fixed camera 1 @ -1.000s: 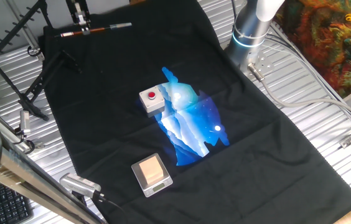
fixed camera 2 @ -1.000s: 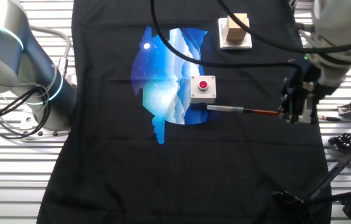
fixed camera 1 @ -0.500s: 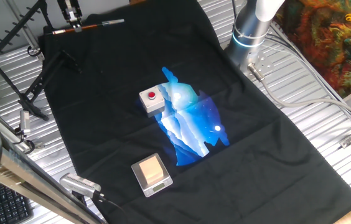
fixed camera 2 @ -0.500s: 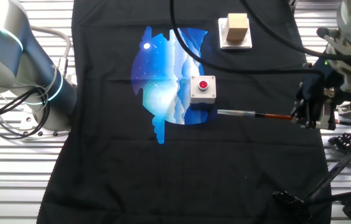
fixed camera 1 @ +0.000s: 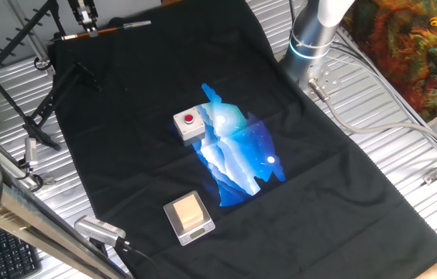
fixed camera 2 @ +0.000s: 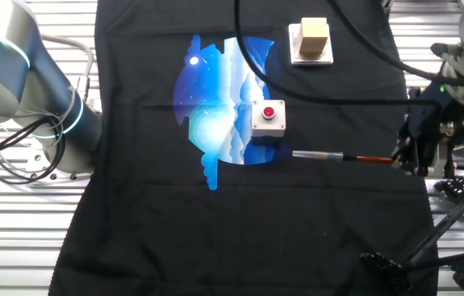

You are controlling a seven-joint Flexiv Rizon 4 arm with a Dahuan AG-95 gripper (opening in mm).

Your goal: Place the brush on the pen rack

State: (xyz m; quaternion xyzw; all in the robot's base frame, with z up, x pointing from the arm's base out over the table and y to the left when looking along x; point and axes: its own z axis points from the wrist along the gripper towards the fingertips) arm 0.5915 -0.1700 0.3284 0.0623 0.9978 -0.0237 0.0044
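Note:
The brush (fixed camera 2: 339, 156) hangs level above the black cloth, its silvery end pointing at the red-button box. My gripper (fixed camera 2: 418, 159) is shut on its reddish-brown handle near the cloth's right edge. In one fixed view the gripper (fixed camera 1: 87, 19) sits at the top left, with the brush (fixed camera 1: 122, 27) sticking out to the right of it. The black pen rack (fixed camera 1: 22, 32) stands just left of the gripper, its toothed bar slanting up. In the other fixed view only the pen rack's legs (fixed camera 2: 454, 215) show, at the lower right, below the gripper.
A grey box with a red button (fixed camera 1: 189, 124) sits mid-cloth beside a blue print (fixed camera 1: 238, 159). A wooden block on a white base (fixed camera 1: 188, 214) lies near the front. The arm's base (fixed camera 1: 311, 35) and cables (fixed camera 1: 373, 116) stand at the right on the ribbed table.
My gripper has carried the brush away from the button box, toward the cloth's edge on the pen rack's side. Nothing else has moved.

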